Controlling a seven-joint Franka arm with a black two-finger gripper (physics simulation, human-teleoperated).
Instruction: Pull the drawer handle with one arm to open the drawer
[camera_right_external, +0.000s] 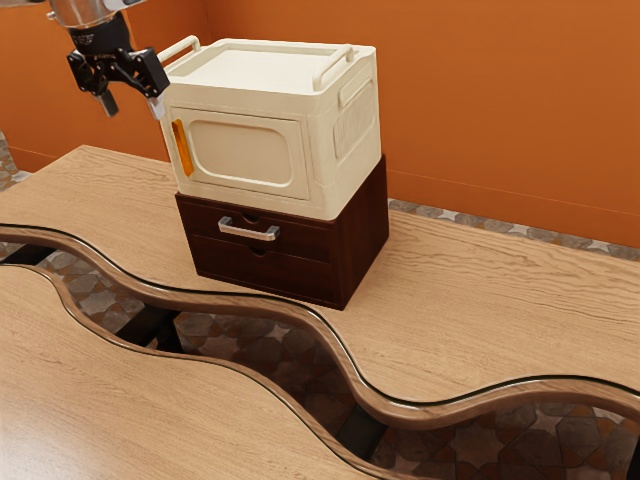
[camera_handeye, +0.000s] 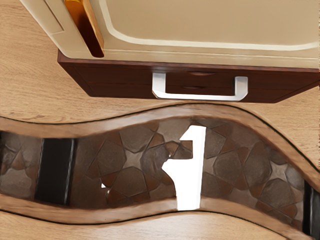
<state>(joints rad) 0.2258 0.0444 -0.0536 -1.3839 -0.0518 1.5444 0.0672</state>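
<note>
While crate (camera_right_external: 240, 155) sits atop, dwr (camera_right_external: 305, 238) prob shut, contents hidden

Lighting condition: bright and warm overall, one clipped area noted.
Exterior view: pale glare on the near tabletop (camera_right_external: 50, 430) at lower left; cream box (camera_right_external: 255, 70), upper centre, brightly lit on top; tiled floor (camera_right_external: 270, 355) at lower centre in shade. Wrist view: a hard-edged white patch (camera_handeye: 191, 175) (fully blown out) over the shaded tiles; metal handle (camera_handeye: 200, 97) bears bright highlights. Light source: cannot be determined.
</note>
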